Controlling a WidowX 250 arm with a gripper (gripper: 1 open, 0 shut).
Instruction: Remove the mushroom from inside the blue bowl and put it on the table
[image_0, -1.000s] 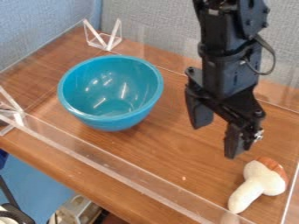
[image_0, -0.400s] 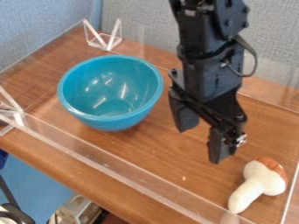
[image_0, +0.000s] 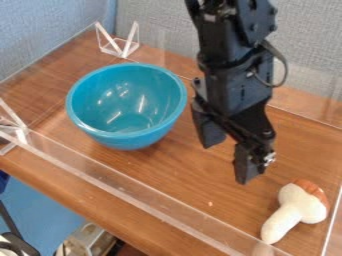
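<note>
Camera view: wide-jawed gripper (image_0: 227, 155) over wood-grain table (image_0: 147, 165), mushroom (image_0: 295, 211) lying there.

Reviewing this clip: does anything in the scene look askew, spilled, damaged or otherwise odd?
Nothing looks damaged or spilled. The mushroom lies on its side on the table, near the front acrylic wall, not upright. The blue bowl sits upright and empty. The claw hangs open between them, holding nothing.

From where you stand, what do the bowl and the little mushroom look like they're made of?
The blue bowl looks like glossy plastic or glazed ceramic: bright highlights shine inside it. The mushroom seems a matte toy, perhaps plastic or foam, with no shine on its cream stem.
</note>
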